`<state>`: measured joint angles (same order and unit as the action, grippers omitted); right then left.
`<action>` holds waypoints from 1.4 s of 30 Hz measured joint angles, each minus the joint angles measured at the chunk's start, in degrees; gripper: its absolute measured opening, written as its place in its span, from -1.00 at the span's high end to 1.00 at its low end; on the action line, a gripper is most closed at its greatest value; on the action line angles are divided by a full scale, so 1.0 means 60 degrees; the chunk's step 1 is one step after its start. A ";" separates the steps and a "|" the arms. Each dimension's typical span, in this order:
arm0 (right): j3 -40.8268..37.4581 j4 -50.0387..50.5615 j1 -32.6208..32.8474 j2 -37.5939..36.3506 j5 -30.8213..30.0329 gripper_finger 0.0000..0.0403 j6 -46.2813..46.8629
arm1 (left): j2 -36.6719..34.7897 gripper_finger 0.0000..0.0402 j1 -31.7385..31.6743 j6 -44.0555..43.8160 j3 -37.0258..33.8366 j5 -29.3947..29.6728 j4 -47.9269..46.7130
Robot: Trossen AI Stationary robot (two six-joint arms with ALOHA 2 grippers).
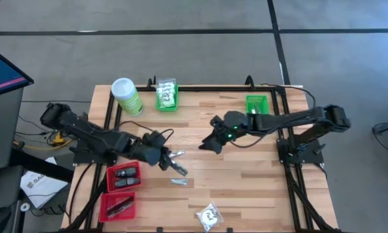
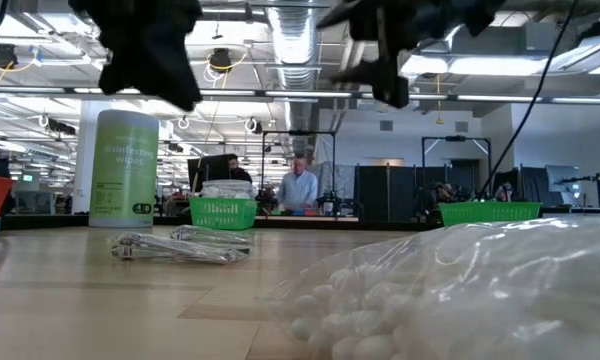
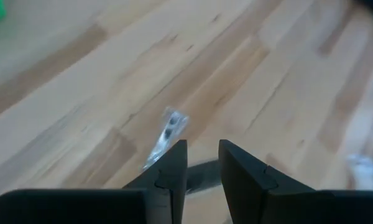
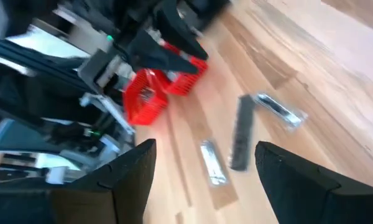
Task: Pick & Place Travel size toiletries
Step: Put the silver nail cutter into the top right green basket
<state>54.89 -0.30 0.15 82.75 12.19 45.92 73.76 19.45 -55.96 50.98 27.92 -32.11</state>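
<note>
Two slim silvery sachets (image 1: 179, 182) (image 4: 280, 110) and a dark grey stick (image 4: 240, 133) lie flat on the wooden table (image 1: 246, 188), left of centre. A white crinkly packet (image 1: 209, 217) lies by the near edge and fills the low view's foreground (image 2: 460, 290). My left gripper (image 1: 174, 157) hovers over the sachets, its fingers (image 3: 174, 171) a narrow gap apart with nothing between them. One sachet (image 3: 168, 133) shows just beyond them. My right gripper (image 1: 207, 144) hangs open above the table's middle, pointing toward the left edge, fingers (image 4: 133, 168) wide apart and empty.
Two red baskets (image 1: 123, 178) (image 1: 118, 206) holding dark items stand at the near left. A green basket with packets (image 1: 166, 96) and a light-green canister (image 1: 126, 96) stand at the far left, and another green basket (image 1: 257, 103) at the far right. People stand in the room behind.
</note>
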 joint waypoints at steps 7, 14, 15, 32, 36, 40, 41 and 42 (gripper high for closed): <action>0.0007 -0.0103 -0.0042 0.0726 0.0025 -0.31 -0.0205 | 0.0000 0.57 -0.0698 0.0695 -0.0860 -0.0999 0.0439; 0.0004 -0.0015 -0.0055 0.0781 0.0180 -0.31 -0.0256 | 0.0240 0.57 -0.0973 0.1594 -0.1909 -0.1060 0.2881; 0.0000 0.0000 -0.0055 0.0774 0.0193 -0.31 -0.0256 | 0.0355 0.57 -0.1053 0.1610 -0.1990 -0.1089 0.2939; 0.0004 0.0011 -0.0044 0.0752 0.1002 -0.31 -0.0035 | 0.2807 0.53 -0.1360 0.3587 -0.1974 -0.1642 0.4436; 0.0004 0.0014 -0.0037 0.0752 0.1009 -0.31 0.0083 | 0.3200 0.43 -0.1360 0.3790 -0.1963 -0.1609 0.4690; 0.0004 0.0034 -0.0037 0.0752 0.1009 -0.31 0.0101 | 0.3513 0.30 -0.1364 0.3792 -0.1978 -0.1731 0.4892; 0.0004 0.0037 -0.0037 0.0752 0.1009 -0.31 0.0101 | 0.3547 0.27 -0.1362 0.3793 -0.1973 -0.1729 0.4935; 0.0004 0.0047 -0.0037 0.0752 0.1009 -0.31 0.0101 | 0.3574 0.25 -0.1361 0.3787 -0.1971 -0.1726 0.4945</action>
<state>54.92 -0.01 -0.08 87.26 18.24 46.52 95.20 11.28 -33.23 39.16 17.56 -2.44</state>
